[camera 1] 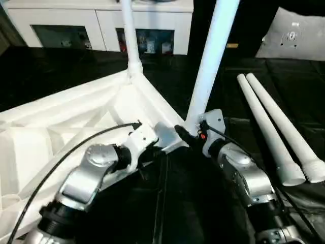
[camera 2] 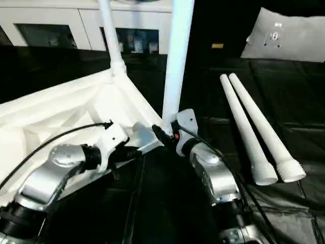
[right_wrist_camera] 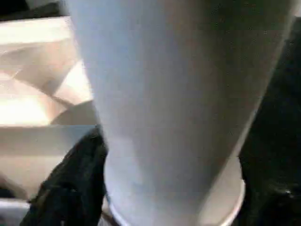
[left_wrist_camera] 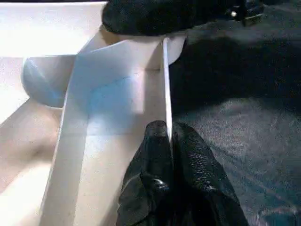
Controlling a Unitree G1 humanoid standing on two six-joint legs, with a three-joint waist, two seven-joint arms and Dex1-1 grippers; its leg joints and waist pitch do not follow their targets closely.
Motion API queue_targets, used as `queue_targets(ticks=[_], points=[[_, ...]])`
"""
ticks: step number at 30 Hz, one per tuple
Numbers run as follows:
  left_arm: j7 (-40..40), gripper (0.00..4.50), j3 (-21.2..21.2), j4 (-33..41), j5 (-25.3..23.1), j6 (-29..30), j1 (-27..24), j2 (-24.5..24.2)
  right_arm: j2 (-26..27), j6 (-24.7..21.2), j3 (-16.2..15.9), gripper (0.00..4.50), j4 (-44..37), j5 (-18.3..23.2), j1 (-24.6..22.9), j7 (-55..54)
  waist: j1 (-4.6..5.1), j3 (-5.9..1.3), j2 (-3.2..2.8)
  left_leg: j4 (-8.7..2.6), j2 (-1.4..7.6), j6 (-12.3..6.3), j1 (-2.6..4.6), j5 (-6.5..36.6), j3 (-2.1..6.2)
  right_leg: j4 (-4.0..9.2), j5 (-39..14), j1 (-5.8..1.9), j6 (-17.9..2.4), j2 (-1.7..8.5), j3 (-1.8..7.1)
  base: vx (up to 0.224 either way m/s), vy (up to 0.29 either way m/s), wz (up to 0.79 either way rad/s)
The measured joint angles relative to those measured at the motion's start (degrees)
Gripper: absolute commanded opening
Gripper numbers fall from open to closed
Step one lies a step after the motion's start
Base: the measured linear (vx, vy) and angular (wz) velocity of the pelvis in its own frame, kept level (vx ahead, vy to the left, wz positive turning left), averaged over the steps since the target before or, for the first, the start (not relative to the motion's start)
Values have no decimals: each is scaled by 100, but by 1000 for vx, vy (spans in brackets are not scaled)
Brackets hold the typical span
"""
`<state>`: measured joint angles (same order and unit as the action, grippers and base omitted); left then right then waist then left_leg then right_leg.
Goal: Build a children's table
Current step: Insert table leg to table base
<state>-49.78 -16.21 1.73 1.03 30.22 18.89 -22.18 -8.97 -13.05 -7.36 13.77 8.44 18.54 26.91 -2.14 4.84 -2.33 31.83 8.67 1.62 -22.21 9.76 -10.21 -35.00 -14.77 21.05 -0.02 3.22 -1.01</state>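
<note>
Home-like room: white cabinet (camera 1: 101,23) with shelved toys behind.

Both standing legs, the near one (camera 1: 210,61) and the far one (camera 1: 129,40), cut off by the top edge, table top (camera 1: 61,127) running off the left edge, one right tool (camera 1: 190,133) tip hidden behind the near leg's base, cabinet (camera 1: 101,23) contents too blurred to tell

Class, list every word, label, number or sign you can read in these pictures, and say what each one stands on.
No text can be read.
Small grey mark on the white sheet: too blurred to read.
Small yellowish tag on the dark background: too small to read.
Items on the white cabinet's shelves: any print is too small to read.
The table top and legs: no markings.
</note>
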Motion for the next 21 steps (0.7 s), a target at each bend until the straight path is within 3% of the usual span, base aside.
queue_targets(ticks=[9,14,20,21], points=[[-1128,0,-169,-1115,46,-1443,511,-626,-328,119,20,436,-499,256,-671,509,-138,-6,11,60,11,-23,-13,-5,1,-29,8,-4,1,-1,-7,0,0,0],[-1509,0,-323,-1656,21,-2187,756,-814,-565,126,121,448,-1078,454,-1236,754,-229,-9,16,88,12,-38,-22,0,1,-36,19,-6,16,3,-6,0,0,0],[-1453,0,-245,-1915,-13,-2319,829,-797,-789,126,124,448,-1396,494,-1490,985,-228,-12,17,132,18,-25,-19,6,0,-89,27,-4,18,4,-3,0,0,0],[-1442,44,-223,-1934,-7,-2294,829,-765,-809,126,115,450,-1444,493,-1530,1005,-230,-12,17,138,19,-25,-19,6,1,-97,27,-4,18,5,-3,0,0,0]])
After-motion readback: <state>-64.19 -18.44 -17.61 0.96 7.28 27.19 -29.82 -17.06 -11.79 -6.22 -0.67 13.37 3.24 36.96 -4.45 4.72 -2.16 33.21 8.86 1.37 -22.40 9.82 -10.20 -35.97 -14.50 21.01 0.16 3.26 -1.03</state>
